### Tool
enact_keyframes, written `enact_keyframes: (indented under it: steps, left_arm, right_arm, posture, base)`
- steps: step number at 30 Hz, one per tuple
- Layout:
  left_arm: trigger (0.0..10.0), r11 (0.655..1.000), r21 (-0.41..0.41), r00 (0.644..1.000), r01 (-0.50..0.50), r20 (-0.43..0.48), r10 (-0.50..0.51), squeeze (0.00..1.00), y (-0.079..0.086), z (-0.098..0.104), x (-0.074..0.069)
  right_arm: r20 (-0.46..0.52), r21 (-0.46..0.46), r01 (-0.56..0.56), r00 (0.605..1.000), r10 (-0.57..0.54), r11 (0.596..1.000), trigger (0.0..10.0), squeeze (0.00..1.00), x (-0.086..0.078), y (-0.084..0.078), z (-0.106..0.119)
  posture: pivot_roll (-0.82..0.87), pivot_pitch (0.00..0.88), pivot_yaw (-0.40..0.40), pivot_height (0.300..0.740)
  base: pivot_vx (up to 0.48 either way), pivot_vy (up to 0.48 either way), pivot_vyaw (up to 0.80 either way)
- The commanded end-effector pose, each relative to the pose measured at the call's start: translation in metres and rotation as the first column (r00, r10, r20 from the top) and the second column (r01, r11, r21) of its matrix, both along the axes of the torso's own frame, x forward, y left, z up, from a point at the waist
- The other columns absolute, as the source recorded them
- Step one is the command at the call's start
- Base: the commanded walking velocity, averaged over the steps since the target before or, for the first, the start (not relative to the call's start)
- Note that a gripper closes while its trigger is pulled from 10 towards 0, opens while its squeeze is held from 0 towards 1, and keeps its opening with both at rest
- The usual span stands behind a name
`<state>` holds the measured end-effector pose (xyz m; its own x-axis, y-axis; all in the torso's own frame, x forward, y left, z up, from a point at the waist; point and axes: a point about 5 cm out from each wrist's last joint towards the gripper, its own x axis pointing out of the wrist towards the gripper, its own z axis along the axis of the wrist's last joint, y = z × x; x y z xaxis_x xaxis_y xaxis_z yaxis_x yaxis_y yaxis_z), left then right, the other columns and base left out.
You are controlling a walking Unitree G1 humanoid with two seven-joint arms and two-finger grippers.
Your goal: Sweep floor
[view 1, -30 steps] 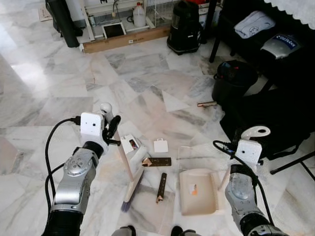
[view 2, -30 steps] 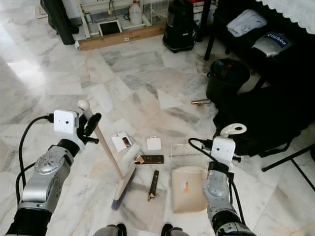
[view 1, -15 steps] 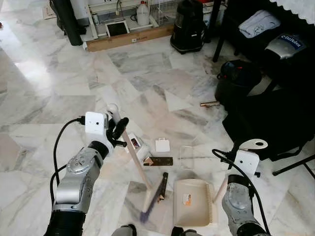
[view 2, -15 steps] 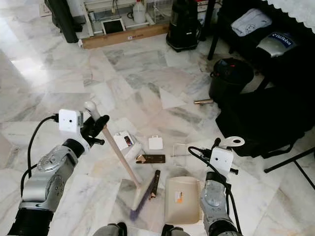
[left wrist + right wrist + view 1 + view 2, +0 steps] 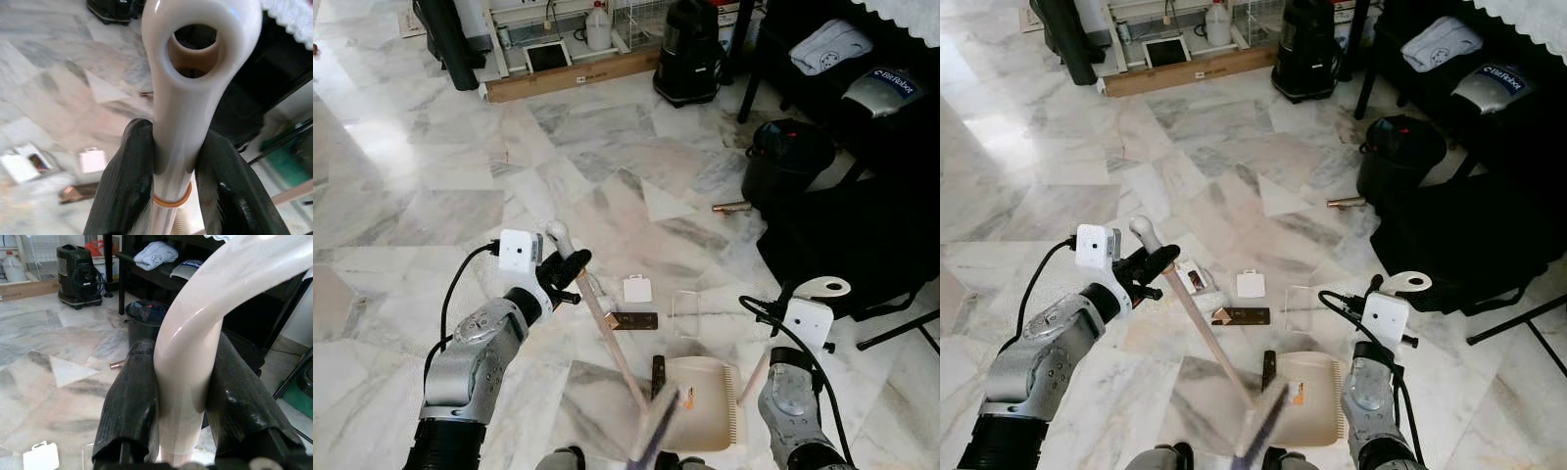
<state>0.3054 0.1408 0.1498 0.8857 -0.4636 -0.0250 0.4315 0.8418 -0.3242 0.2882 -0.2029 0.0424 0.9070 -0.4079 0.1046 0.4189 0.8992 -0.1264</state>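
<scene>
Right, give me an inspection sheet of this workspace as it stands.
Surface: marble floor, pale with grey veins.
Job's things: broom slanted, blurred bristle head beside the cream dustpan; a dark stick lies at the pan's edge.
Clutter: white tag, brown strip, clear sheet, small card, metal tube.
Grippers: left gripper shut on the broom handle; right gripper shut on the dustpan handle.
Cables: black leads at both wrists.
Surroundings: black bin, vacuum, white jug, dark shelf with cloths.
</scene>
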Motion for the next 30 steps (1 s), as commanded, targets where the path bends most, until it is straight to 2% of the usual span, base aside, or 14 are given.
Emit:
enact_keyframes:
  steps: [1, 8, 11, 15, 30]
  left_arm:
    - [10.0, 0.998, -0.058, 0.998, 0.029, 0.052, -0.026, 0.0, -0.003, 0.015, -0.001]
    - [10.0, 0.99, -0.024, 0.974, -0.137, 0.18, 0.139, 0.0, 0.022, 0.035, 0.007]
    - [10.0, 0.983, 0.029, 0.963, -0.182, 0.209, 0.172, 0.0, 0.03, 0.037, 0.006]
    - [10.0, 0.983, 0.053, 0.966, -0.177, 0.202, 0.163, 0.0, 0.03, 0.033, 0.005]
    - [10.0, 0.966, 0.233, 0.979, -0.109, 0.194, 0.064, 0.0, 0.02, 0.012, -0.002]
  right_arm:
    - [-0.076, -0.004, 0.002, 0.997, -0.002, 1.0, 10.0, 0.0, -0.008, -0.002, -0.013]
    - [-0.079, -0.002, -0.006, 0.997, 0.005, 1.0, 10.0, 0.0, -0.006, -0.001, -0.012]
    - [-0.081, -0.001, -0.005, 0.997, 0.005, 1.0, 10.0, 0.0, -0.006, -0.002, -0.012]
    - [-0.084, -0.002, -0.006, 0.996, 0.006, 1.0, 10.0, 0.0, -0.006, -0.002, -0.012]
    - [-0.066, 0.021, 0.02, 0.998, -0.018, 1.0, 10.0, 0.0, -0.004, -0.006, -0.009]
  posture:
    - [0.33, 0.196, 0.0, 0.74]
    - [0.33, 0.191, -0.003, 0.74]
    - [0.33, 0.192, -0.005, 0.74]
    - [0.32, 0.191, -0.006, 0.74]
    - [0.32, 0.197, -0.004, 0.74]
  base:
    - [0.0, 0.0, 0.0]
    - [0.0, 0.0, 0.0]
    - [0.0, 0.0, 0.0]
    - [0.0, 0.0, 0.0]
    - [0.0, 0.0, 0.0]
